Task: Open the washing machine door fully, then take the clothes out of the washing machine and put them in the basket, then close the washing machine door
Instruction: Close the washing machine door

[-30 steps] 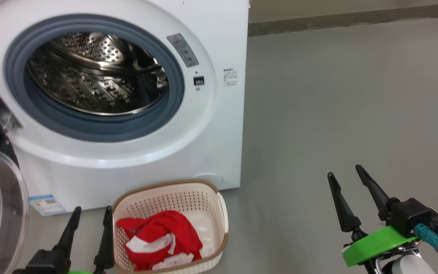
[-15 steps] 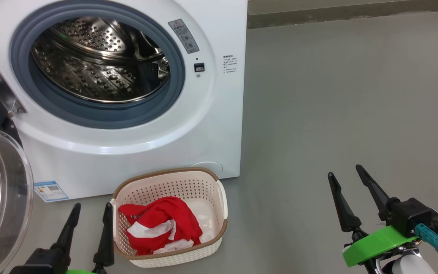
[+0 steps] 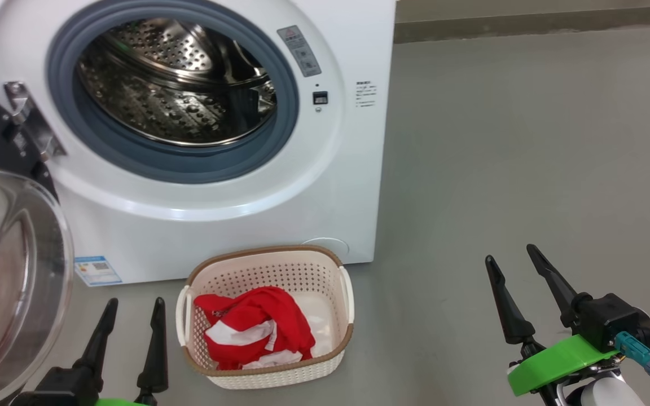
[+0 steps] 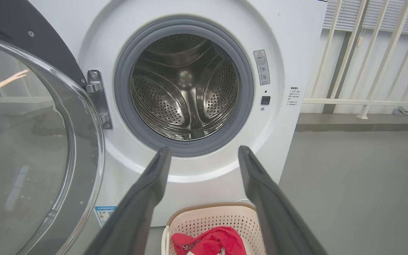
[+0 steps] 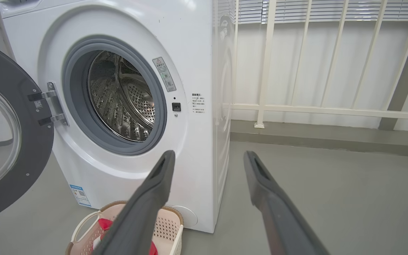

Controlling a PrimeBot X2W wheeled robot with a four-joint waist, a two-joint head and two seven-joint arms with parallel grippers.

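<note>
- Left gripper [image 3: 136,301] and right gripper [image 3: 510,252] point forward, jaws wide, empty.
- Door [image 3: 9,270] stands open beside the left one; pushed on its slick glass, fingers might slip.
- Clothes [image 3: 257,332] lie in the basket [image 3: 268,250] before the machine [image 3: 235,225]; a swinging arm could knock it.
- Drum [image 3: 178,84] looks empty.

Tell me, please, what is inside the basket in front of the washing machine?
The basket holds a heap of red clothes with white stripes, lying toward its left side. Bare basket bottom shows to their right. What lies beneath the heap is covered.
</note>
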